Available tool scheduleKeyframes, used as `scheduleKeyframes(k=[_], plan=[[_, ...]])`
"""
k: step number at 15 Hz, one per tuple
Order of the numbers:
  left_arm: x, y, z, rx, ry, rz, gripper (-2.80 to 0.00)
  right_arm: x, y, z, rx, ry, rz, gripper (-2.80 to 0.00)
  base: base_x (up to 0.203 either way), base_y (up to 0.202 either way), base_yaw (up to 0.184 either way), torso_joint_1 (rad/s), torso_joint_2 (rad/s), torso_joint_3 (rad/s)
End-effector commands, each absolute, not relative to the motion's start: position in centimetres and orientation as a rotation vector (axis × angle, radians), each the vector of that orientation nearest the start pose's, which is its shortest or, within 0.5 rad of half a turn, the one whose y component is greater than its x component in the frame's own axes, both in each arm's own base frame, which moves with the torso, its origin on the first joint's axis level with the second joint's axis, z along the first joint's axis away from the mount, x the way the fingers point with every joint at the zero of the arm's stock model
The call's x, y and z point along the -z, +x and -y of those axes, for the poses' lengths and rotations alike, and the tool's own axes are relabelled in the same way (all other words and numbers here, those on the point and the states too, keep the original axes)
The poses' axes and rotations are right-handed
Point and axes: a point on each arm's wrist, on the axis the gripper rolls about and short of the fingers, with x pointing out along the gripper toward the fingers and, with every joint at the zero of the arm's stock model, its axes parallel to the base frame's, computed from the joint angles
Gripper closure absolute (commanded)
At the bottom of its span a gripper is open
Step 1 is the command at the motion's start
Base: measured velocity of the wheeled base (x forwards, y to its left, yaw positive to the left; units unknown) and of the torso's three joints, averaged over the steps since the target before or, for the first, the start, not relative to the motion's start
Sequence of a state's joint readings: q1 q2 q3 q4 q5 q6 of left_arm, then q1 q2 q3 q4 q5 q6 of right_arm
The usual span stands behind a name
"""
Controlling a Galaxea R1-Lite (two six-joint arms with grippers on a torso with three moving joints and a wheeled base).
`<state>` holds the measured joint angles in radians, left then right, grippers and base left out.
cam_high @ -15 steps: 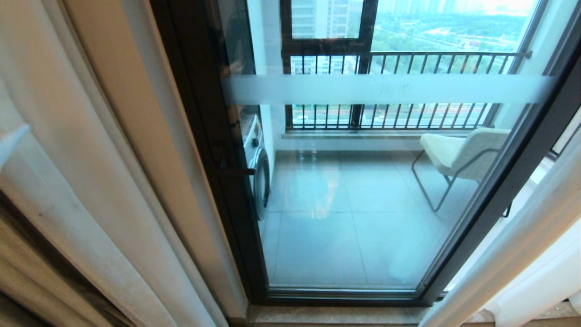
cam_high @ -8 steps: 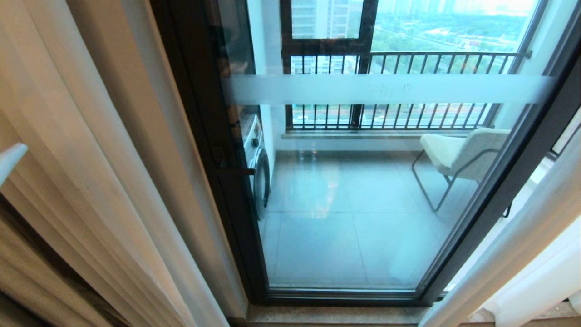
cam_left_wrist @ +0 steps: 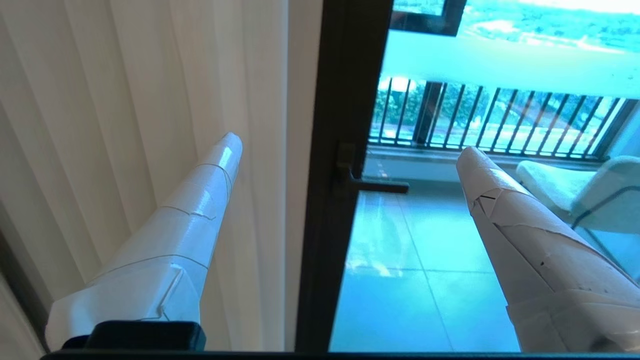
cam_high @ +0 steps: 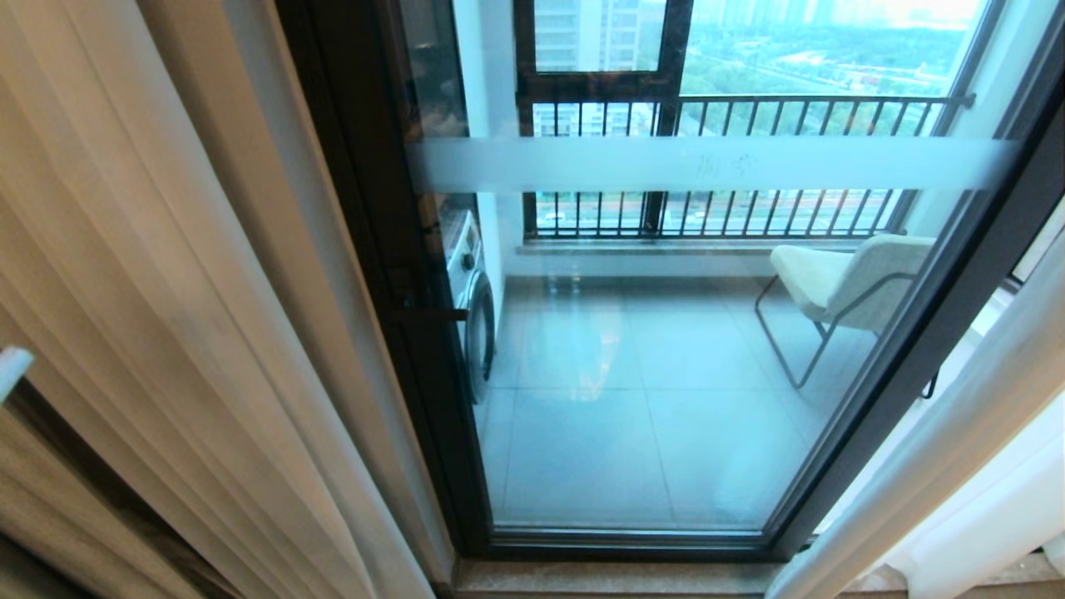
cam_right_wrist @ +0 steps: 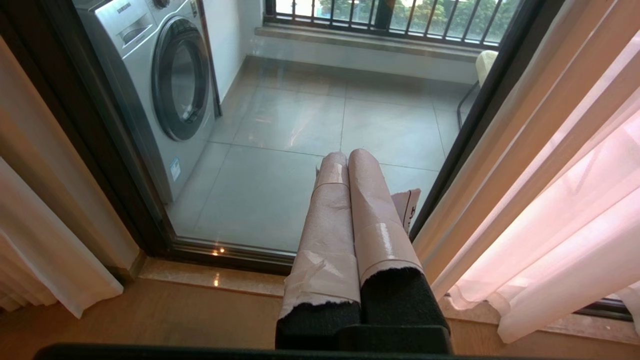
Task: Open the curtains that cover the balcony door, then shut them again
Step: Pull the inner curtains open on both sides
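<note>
In the head view the balcony door [cam_high: 666,333] is seen uncovered, the curtains [cam_high: 150,333] gathered at its left and right edges, their folds running top to bottom. One fingertip of the left pincer [cam_high: 10,370] shows at the left border.

In the left wrist view that left pincer [cam_left_wrist: 350,150] is spread wide, nothing held, with the door frame between its fingers.

The right wrist view shows the washing machine [cam_right_wrist: 160,85], its drum interior unreadable, and the right pincer [cam_right_wrist: 345,160] clenched empty, low before the glass.
</note>
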<state>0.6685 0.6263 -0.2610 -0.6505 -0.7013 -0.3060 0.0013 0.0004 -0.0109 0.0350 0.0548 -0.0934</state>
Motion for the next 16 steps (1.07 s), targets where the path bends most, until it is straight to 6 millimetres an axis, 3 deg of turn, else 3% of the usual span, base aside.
scheduleKeyframes(k=[1,5,6,16], plan=[[-20.4,1.5,0.7,0.075,-0.102,0.241,-2.8,-7.5,-2.4,-0.1,-0.058,-0.093,-0.022,0.0,0.0,0.0,0.0,0.0,0.0,0.0],[-19.1,0.1,1.8,0.072,-0.121,0.217,-2.8,-7.5,-2.4,-0.1,-0.058,-0.094,-0.022,0.0,0.0,0.0,0.0,0.0,0.0,0.0],[-18.9,0.0,1.9,0.072,-0.122,0.217,0.0,-7.5,-2.4,-0.1,-0.058,-0.093,-0.022,0.0,0.0,0.0,0.0,0.0,0.0,0.0],[-16.3,-2.0,3.5,0.066,-0.139,0.194,0.0,-7.5,-2.4,-0.1,-0.058,-0.094,-0.022,0.0,0.0,0.0,0.0,0.0,0.0,0.0]])
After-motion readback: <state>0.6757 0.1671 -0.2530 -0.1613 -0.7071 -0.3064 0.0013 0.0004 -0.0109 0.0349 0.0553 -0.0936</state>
